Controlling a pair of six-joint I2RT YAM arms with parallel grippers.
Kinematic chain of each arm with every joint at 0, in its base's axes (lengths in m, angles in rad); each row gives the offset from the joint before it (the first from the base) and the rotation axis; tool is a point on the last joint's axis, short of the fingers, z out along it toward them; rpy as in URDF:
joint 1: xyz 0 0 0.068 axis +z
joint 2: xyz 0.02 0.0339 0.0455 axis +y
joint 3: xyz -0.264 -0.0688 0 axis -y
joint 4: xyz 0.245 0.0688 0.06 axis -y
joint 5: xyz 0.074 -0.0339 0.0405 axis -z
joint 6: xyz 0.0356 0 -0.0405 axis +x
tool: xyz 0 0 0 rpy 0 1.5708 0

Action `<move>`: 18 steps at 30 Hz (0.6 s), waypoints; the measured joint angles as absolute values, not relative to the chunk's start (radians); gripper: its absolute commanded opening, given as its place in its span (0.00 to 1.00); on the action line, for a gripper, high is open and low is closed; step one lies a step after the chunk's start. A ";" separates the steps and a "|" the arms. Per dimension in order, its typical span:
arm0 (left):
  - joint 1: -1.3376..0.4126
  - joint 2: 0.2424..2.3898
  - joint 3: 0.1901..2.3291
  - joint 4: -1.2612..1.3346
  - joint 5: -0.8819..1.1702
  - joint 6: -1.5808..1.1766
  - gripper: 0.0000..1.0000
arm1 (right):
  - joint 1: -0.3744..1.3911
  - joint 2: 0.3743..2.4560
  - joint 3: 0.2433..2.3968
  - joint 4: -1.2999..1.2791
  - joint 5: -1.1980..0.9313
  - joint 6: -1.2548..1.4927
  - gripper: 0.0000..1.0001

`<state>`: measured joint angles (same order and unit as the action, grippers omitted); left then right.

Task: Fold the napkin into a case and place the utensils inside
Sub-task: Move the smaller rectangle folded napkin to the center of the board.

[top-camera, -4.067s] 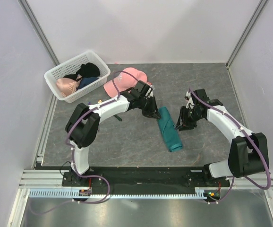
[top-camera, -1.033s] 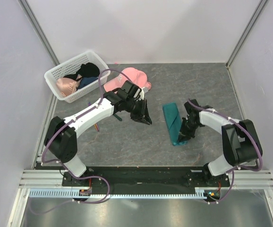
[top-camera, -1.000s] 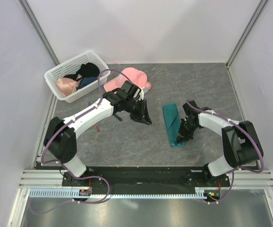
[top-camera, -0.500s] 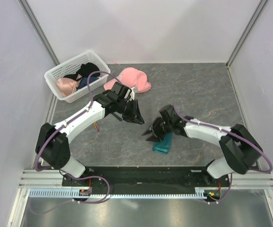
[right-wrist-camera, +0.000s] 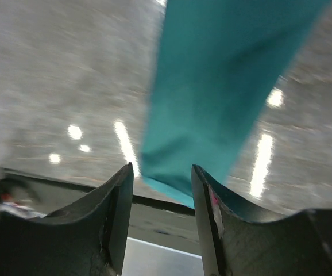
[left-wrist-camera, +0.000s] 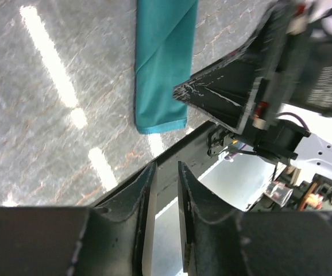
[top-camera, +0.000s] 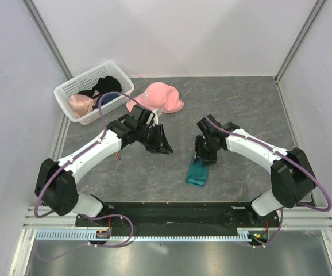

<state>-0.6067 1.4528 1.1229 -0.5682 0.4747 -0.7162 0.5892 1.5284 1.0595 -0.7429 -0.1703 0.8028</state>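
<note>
The napkin (top-camera: pixel 198 173) is a narrow folded teal strip lying on the grey table near the front middle. It also shows in the left wrist view (left-wrist-camera: pixel 163 63) and the right wrist view (right-wrist-camera: pixel 223 86). My right gripper (top-camera: pixel 203 160) is open and hovers over the strip's middle; in its wrist view (right-wrist-camera: pixel 162 172) the cloth lies below the spread fingers. My left gripper (top-camera: pixel 165 149) is left of the strip, apart from it, empty, its jaws (left-wrist-camera: pixel 166 169) a narrow gap apart. A thin purple-and-orange utensil (top-camera: pixel 118 154) peeks from under the left arm. The fork is hidden.
A white plastic basket (top-camera: pixel 68 92) with clothes stands at the back left. A pink cap (top-camera: pixel 157 96) lies behind the left gripper. The black base rail runs just in front of the napkin's near end.
The napkin has moved nearer and leftward and looks shorter. My right gripper swept left over it, then came back over its middle. My left arm drew back to the left.
</note>
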 measured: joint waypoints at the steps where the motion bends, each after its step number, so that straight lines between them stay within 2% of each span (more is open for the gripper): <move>1: -0.603 1.435 1.108 -0.567 0.471 -0.728 0.29 | 0.592 1.526 1.041 -0.759 -0.154 0.778 0.54; 9: -0.537 1.316 1.034 -0.546 0.445 -0.783 0.29 | 0.620 1.528 1.010 -0.826 -0.030 0.683 0.57; 18: -0.518 1.275 0.963 -0.543 0.445 -0.791 0.30 | 0.652 1.691 1.070 -0.802 0.014 0.723 0.55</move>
